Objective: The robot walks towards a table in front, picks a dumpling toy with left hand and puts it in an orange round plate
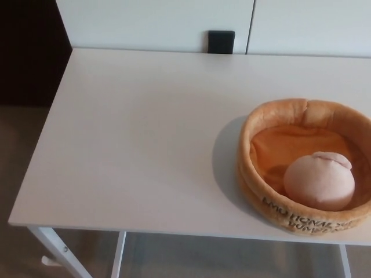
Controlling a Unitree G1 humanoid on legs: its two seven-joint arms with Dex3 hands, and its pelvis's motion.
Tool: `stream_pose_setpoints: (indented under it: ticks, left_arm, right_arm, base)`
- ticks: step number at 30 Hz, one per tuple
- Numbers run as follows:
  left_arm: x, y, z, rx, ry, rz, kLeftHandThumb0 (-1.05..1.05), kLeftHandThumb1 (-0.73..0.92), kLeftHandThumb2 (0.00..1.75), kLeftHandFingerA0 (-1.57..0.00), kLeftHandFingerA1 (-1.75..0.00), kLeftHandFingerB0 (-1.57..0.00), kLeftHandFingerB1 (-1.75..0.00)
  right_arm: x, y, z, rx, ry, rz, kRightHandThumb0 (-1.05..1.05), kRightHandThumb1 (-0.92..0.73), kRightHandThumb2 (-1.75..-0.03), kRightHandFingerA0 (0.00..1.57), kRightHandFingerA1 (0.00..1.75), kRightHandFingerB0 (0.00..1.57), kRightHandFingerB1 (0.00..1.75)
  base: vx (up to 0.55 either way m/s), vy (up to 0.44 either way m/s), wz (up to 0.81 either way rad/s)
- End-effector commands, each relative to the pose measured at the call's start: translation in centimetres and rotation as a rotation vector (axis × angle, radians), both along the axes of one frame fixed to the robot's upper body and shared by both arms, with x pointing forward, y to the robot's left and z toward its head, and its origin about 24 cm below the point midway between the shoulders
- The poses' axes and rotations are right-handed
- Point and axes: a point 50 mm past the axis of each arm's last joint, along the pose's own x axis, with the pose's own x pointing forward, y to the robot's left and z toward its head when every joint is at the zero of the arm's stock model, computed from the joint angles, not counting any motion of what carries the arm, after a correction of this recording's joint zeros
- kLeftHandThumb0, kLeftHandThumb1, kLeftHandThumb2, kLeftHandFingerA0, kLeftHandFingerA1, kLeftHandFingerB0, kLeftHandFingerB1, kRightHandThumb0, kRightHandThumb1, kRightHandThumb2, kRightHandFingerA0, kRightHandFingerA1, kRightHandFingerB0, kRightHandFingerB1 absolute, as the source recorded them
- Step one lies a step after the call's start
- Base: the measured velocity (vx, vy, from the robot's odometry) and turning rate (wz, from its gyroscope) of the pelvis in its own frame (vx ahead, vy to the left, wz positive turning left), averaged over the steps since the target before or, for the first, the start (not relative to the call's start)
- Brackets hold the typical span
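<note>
Neither robot hand shows in the head view, left or right, so whether their fingers are spread or pressed together cannot be told, and no arm reaches over the work surface.

The white table (pixel 145 139) fills most of the view, its near edge running across the bottom and its far edge meeting a pale wall. A white table leg (pixel 58 250) angles down at the lower left corner.

On the right side of the table sits the orange round plate (pixel 264 194), a soft, plush dish with a thick raised rim and dark lettering along its near outer wall; the words are too small to read. Its right edge runs out of the picture. It casts a soft shadow on the table to its left.

Inside the plate, toward its near right part, lies 1 dumpling toy (pixel 319 180), a pale peach, rounded plush with a pleated pinch at its top. It rests on the plate's orange floor, close to the near rim.

A small black square (pixel 221 41) sits on the wall just behind the table's far edge.
</note>
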Motion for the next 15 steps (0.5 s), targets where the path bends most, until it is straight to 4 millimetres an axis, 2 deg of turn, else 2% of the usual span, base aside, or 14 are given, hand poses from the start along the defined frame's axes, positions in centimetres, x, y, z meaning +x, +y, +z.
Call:
stream_pose_setpoints:
  ticks: [1, 2, 3, 4, 6, 7, 8, 9, 12, 13, 14, 15]
  left_arm:
    - [-10.2, 5.5, -3.4, 0.218, 0.431, -0.329, -0.20, 0.50, 0.55, -0.57, -0.45, -0.50, -0.37]
    - [-10.1, 5.5, -3.7, 0.210, 0.450, -0.324, -0.36, 0.54, 0.56, -0.56, -0.47, -0.51, -0.37]
    - [-10.1, 5.5, -3.8, 0.208, 0.456, -0.325, -0.36, 0.54, 0.56, -0.56, -0.47, -0.51, -0.37]
    - [-9.5, 5.5, -4.4, 0.207, 0.475, -0.313, -0.24, 0.52, 0.56, -0.49, -0.47, -0.41, -0.34]
    - [-8.7, 5.4, -5.0, 0.208, 0.490, -0.298, -0.24, 0.52, 0.56, -0.49, -0.47, -0.41, -0.34]
    - [-8.0, 5.5, -5.2, 0.203, 0.488, -0.263, -0.25, 0.52, 0.56, -0.70, -0.65, -0.39, -0.35]
    - [-7.7, 5.6, -5.2, 0.199, 0.483, -0.239, -0.25, 0.52, 0.56, -0.70, -0.65, -0.39, -0.35]
    - [-7.0, 5.6, -5.5, 0.206, 0.453, -0.188, -0.28, 0.54, 0.56, -0.80, -0.70, -0.40, -0.37]
    - [-5.3, 5.5, -6.7, 0.267, 0.350, -0.010, -0.28, 0.55, 0.56, -0.79, -0.76, -0.39, -0.39]
    - [-5.4, 5.4, -7.0, 0.319, 0.326, 0.015, -0.29, 0.62, 0.58, -0.65, -0.72, -0.44, -0.42]
    - [-5.7, 5.3, -7.2, 0.380, 0.304, 0.028, -0.29, 0.62, 0.58, -0.65, -0.72, -0.44, -0.42]
    - [-6.0, 5.2, -7.4, 0.398, 0.299, 0.051, -0.34, 0.66, 0.59, -0.61, -0.62, -0.43, -0.43]
  right_arm:
    - [-3.9, -1.1, -0.4, -0.030, 0.053, -0.131, -0.30, -0.57, -0.57, 0.76, 0.71, 0.34, 0.33]
    - [-4.2, -1.1, -0.4, -0.029, 0.050, -0.124, -0.27, -0.60, -0.58, 0.72, 0.67, 0.36, 0.33]
    - [-4.3, -1.0, -0.4, -0.028, 0.048, -0.120, -0.27, -0.60, -0.58, 0.72, 0.67, 0.36, 0.33]
    - [-4.8, -1.1, -0.4, -0.029, 0.046, -0.120, -0.26, -0.60, -0.60, 0.67, 0.60, 0.36, 0.35]
    - [-5.1, -1.3, -0.3, -0.031, 0.044, -0.127, -0.26, -0.60, -0.60, 0.67, 0.60, 0.36, 0.35]
    - [-5.5, -1.3, -0.4, -0.033, 0.052, -0.123, -0.25, -0.60, -0.60, 0.66, 0.63, 0.36, 0.35]
    - [-5.8, -1.2, -0.4, -0.035, 0.059, -0.119, -0.25, -0.60, -0.60, 0.66, 0.63, 0.36, 0.35]
    - [-6.1, -1.2, -0.5, -0.031, 0.065, -0.124, -0.27, -0.59, -0.59, 0.68, 0.62, 0.38, 0.34]
    - [-6.3, -1.0, -0.6, -0.008, 0.061, -0.145, -0.26, -0.56, -0.58, 0.66, 0.59, 0.36, 0.35]
    - [-6.4, -0.8, -0.6, 0.000, 0.060, -0.149, -0.22, -0.55, -0.59, 0.64, 0.58, 0.36, 0.35]
    - [-6.5, -0.7, -0.6, 0.009, 0.059, -0.153, -0.22, -0.55, -0.59, 0.64, 0.58, 0.36, 0.35]
    - [-6.7, -0.6, -0.7, 0.012, 0.063, -0.152, -0.24, -0.55, -0.58, 0.64, 0.58, 0.36, 0.34]
  base:
    - [0.00, 0.000, 0.00]
    - [0.00, 0.000, 0.00]
    - [0.00, 0.000, 0.00]
    - [0.00, 0.000, 0.00]
    - [0.00, 0.000, 0.00]
    - [0.00, 0.000, 0.00]
    - [0.00, 0.000, 0.00]
    - [0.00, 0.000, 0.00]
    - [0.00, 0.000, 0.00]
    - [0.00, 0.000, 0.00]
    - [0.00, 0.000, 0.00]
    - [0.00, 0.000, 0.00]
